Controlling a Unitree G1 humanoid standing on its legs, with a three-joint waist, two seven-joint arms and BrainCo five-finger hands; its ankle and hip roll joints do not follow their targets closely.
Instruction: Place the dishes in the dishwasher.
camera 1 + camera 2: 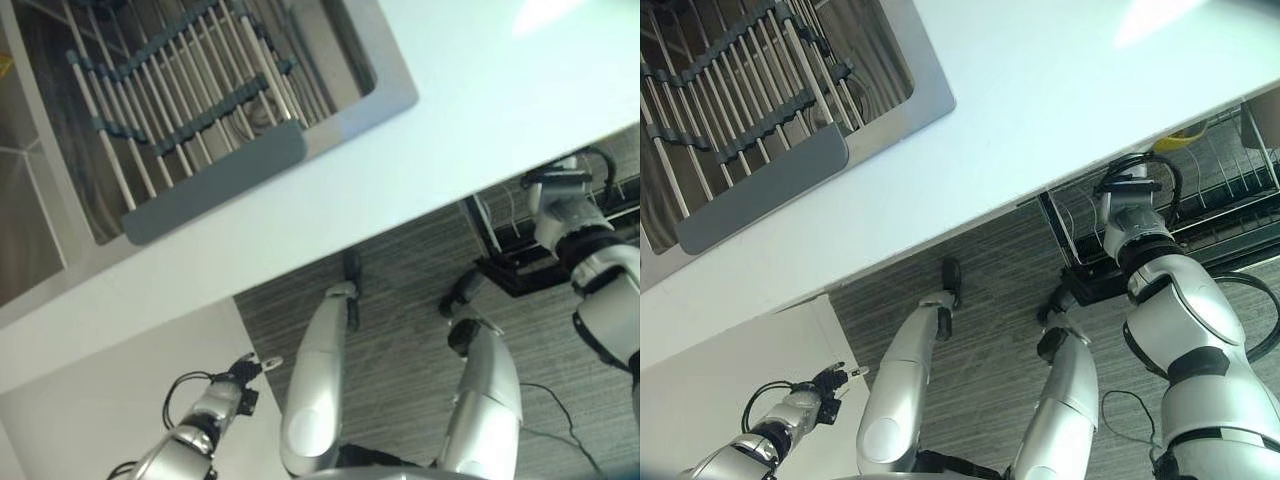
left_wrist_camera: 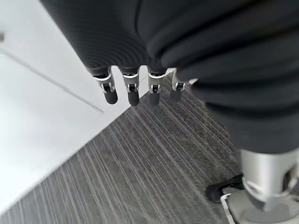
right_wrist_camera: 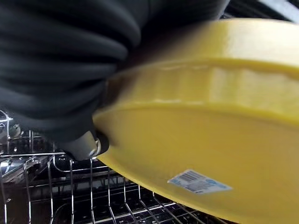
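Yellow dish (image 3: pixel 210 116) clamped in right hand (image 3: pixel 70 70), tilted, set down in dishwasher rack (image 3: pixel 70 186), touching wires. Next move judged opening the hand to let go. Left hand (image 2: pixel 135 91) idle near floor, fingers relaxed, empty.

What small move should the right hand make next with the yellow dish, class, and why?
Probably open and release it: the right hand holds the yellow dish in the dishwasher's wire rack, already resting on its tines.

Left robot hand (image 2: pixel 135 88) hangs relaxed; right robot hand (image 3: pixel 88 144) grips.
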